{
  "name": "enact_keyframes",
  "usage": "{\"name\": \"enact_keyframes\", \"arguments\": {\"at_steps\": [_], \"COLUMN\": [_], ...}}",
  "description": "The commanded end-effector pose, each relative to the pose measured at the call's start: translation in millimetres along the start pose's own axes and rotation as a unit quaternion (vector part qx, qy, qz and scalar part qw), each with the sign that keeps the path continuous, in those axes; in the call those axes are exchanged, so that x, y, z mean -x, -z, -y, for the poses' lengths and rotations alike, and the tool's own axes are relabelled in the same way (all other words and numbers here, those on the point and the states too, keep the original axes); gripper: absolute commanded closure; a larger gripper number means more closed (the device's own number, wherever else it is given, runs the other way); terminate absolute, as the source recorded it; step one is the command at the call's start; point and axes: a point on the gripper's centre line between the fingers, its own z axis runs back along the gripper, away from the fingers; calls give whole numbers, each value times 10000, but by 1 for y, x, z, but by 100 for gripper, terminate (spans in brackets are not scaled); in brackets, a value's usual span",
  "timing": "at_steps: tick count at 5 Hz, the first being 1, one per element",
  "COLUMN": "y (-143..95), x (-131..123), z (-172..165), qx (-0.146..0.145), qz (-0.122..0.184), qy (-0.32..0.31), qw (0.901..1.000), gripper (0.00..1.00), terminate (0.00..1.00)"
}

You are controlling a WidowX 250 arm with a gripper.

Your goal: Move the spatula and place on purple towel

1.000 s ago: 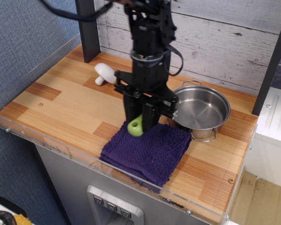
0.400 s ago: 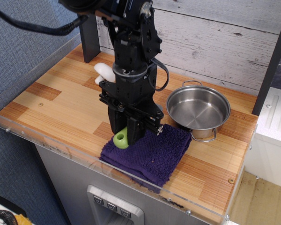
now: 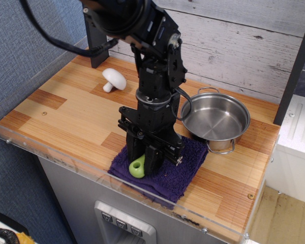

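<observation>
The purple towel (image 3: 185,168) lies folded at the front of the wooden counter, next to the steel pot. My gripper (image 3: 144,158) hangs straight down over the towel's left half, its fingers low on the cloth. It is shut on the spatula, of which only the lime-green handle end with its hole (image 3: 138,168) shows, sticking out below the fingers and resting on or just above the towel. The grey blade is hidden behind the gripper.
A steel pot (image 3: 216,118) stands right of the gripper, touching the towel's far right corner. A white toy mushroom (image 3: 113,78) lies at the back left. A clear acrylic rim (image 3: 56,155) runs along the counter's front and left edges. A dark post (image 3: 95,43) stands at the back.
My gripper has moved toward the front and lower with the spatula, from the towel's back edge to low over its left half. The mushroom, partly hidden before, now shows fully.
</observation>
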Motion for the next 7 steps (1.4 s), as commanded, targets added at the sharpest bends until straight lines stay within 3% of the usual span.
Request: {"name": "enact_keyframes", "arguments": {"at_steps": [1,2,3,4,6,7], "y": [13,-5,-53,-103,-196,-192], "x": [-1,4,15,18,-6,-39], "z": [-3,-6,-19,-40,-83,-86], "qx": [52,21,52,42,185,138], "qz": [-119,-3,311,387,181,311], "qy": [177,83,-162,-353,-739,-561], "qw": [9998,10000,9994,9986,9969,9978], "gripper": [0,0,0,0,0,0], "terminate": [0,0,0,0,0,0]}}
